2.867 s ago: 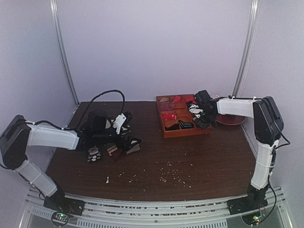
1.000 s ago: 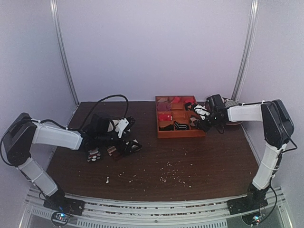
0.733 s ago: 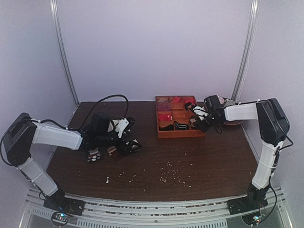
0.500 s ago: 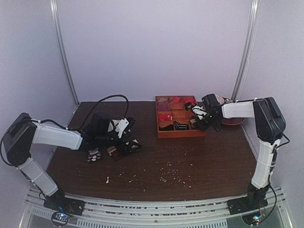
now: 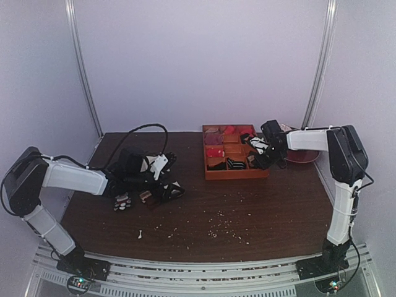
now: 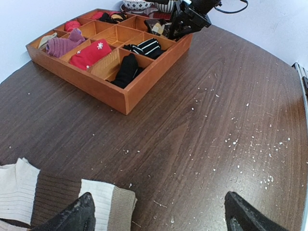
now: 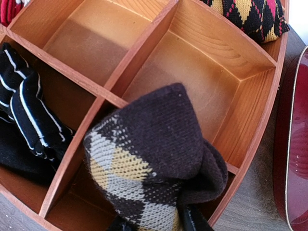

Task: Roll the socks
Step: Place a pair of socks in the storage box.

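The right arm, whose gripper a second ago was already over the tray's near right corner, has kept it there, while the left arm has hardly shifted. The dark wood table (image 5: 247, 204) carries a wooden divided tray (image 5: 235, 175) at its far right and a scatter of pale crumbs (image 5: 223, 232) in the middle. The left gripper (image 6: 159, 204) hangs low at the table's left, its fingers spread wide and holding nothing, just above the brown-and-cream striped socks (image 6: 43, 197). The right gripper (image 5: 260, 158) is clamped around the argyle roll (image 7: 154, 159). Its fingers are mostly hidden under the bundle, with only dark tips showing at the bottom of the wrist view. The roll sits over the tray's near right cells, partly across the divider beside the cell holding the black-and-white striped sock (image 7: 29, 110). Whether it touches the tray cannot be told. The rolling looks done and the placing remains. To do that well, shift the roll clear of the divider, square it over the empty corner cell, lower it to the floor, and only then let go, so the tucked cuff does not spring open.
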`<state>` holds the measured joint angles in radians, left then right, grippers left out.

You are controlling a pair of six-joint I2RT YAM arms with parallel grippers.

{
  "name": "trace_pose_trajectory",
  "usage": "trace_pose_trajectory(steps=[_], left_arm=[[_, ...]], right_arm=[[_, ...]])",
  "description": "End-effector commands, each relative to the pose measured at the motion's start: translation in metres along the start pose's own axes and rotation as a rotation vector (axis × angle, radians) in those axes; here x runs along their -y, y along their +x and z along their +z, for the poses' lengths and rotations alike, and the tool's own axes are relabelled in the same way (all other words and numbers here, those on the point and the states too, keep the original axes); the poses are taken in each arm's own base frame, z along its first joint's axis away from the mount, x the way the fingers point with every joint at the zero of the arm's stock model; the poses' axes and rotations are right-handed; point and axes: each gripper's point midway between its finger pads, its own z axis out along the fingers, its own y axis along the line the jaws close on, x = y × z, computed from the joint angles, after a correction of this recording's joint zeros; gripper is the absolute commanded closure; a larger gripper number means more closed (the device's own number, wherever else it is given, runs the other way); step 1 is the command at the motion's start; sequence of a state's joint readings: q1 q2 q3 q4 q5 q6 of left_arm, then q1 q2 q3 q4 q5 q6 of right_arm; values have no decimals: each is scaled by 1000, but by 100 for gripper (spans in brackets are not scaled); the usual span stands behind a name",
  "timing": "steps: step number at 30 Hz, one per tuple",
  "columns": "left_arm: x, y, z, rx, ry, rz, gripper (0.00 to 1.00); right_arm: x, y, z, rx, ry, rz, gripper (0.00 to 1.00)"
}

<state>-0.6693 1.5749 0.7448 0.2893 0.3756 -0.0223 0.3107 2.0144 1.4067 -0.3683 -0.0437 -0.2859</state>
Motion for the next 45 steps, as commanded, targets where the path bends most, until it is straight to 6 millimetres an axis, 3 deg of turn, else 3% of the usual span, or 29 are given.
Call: trace_pose_trajectory(steps=[1, 9, 17, 19, 22, 24, 33, 36, 39, 45], left_arm=[[-2, -15, 2, 38, 2, 33, 8], [-4, -19, 2, 38, -6, 36, 8], [-4, -19, 0, 35, -13, 36, 8], [-4, -19, 0, 36, -12, 36, 8], [-4, -19, 0, 35, -11, 35, 8], [-4, -19, 0, 35, -13, 37, 8], [-5, -12, 2, 26, -15, 28, 8], [-4, -10, 3, 21, -13, 26, 8], [-5, -9, 3, 19, -18, 29, 8], [-6, -12, 5, 18, -15, 37, 8]], right_arm=[[-18, 101, 22, -345, -63, 29, 71], [-14, 52, 0, -181, -83, 59, 51], [-11, 53, -4, -205, -71, 57, 47], [-10, 55, -2, -210, -65, 56, 56], [-12, 63, 3, -238, -72, 36, 73], [-11, 73, 7, -283, -62, 29, 78], [-4, 135, 33, -564, 28, 34, 75], [-5, 139, 36, -572, 33, 34, 69], [-8, 124, 32, -519, 6, 54, 63], [-12, 69, 6, -332, -76, 89, 49]])
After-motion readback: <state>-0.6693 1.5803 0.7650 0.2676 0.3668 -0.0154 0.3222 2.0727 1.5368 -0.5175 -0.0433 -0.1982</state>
